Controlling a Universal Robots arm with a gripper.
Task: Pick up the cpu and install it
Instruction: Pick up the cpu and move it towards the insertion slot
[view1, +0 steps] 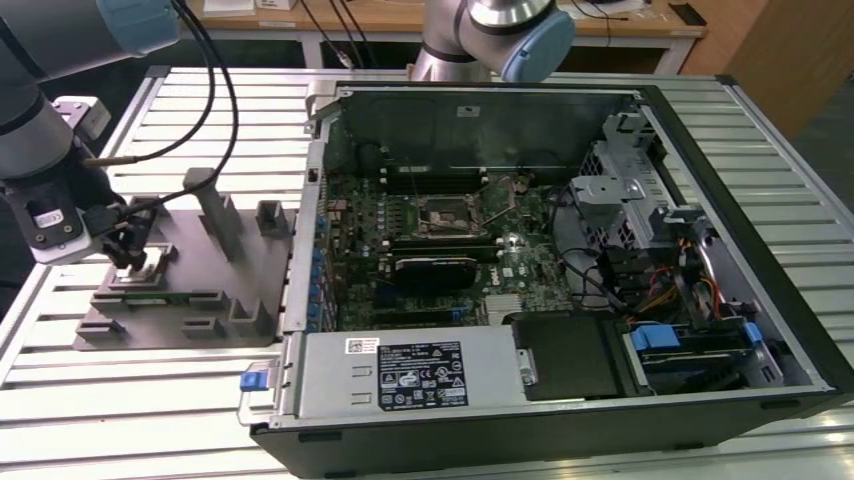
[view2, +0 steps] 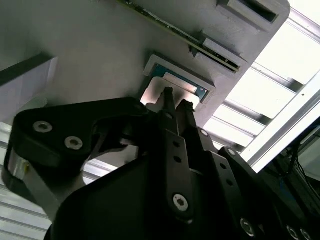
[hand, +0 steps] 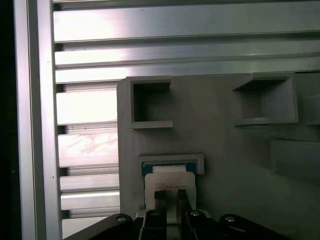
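We see a slatted metal table (view1: 160, 420) carrying an open computer case (view1: 534, 450) on the exterior view's right, with its motherboard (view1: 534, 260) exposed and the socket frame (view1: 447, 212) near the middle. The robot arm (view1: 40, 140) comes in from the exterior view's left. Beside the case, on the exterior view's left, lies a grey fixture block (view1: 200, 300) with several moulded pockets and posts. The end effector (view1: 127, 250) hangs low over that block's far-left part. In both wrist views its dark fingers are drawn close together, with only a thin slit between the tips, narrower than the chip beneath them; we see nothing clasped between them. The cpu (hand: 169, 179) lies flat in a shallow square pocket of the fixture block, well apart from the case, directly under the fingertips (view2: 167, 96). We cannot tell whether they touch its shiny top.
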